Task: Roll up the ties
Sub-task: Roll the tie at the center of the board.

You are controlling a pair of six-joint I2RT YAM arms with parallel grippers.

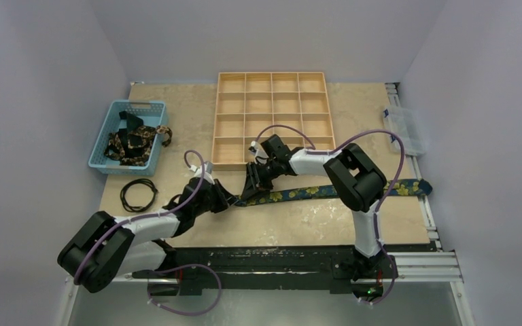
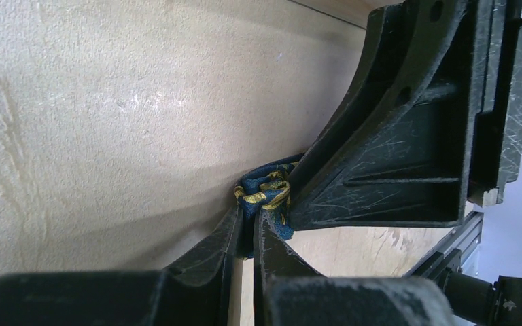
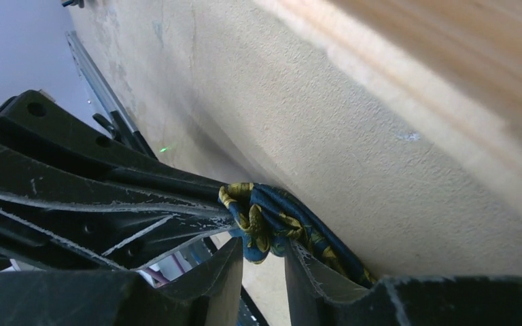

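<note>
One tie (image 1: pixel 312 192), dark blue with a yellow-gold print, lies stretched across the table from the middle to the right edge. Its left end is bunched into a small wad (image 2: pixel 265 190). My left gripper (image 2: pixel 248 217) is shut on that wad, low on the table (image 1: pixel 233 202). My right gripper (image 3: pixel 264 244) meets it from the other side (image 1: pixel 250 192). Its jaws stand apart, with the wad (image 3: pixel 272 217) sitting loosely at their tips. More ties (image 1: pixel 134 141) lie heaped in a blue basket (image 1: pixel 109 115) at the left.
A wooden compartment tray (image 1: pixel 272 83) stands just behind the grippers. A thin black cable loop (image 1: pixel 139 194) lies left of my left arm. A clear plastic box (image 1: pixel 405 129) sits at the right edge. The right arm's elbow (image 1: pixel 353 176) arches over the tie.
</note>
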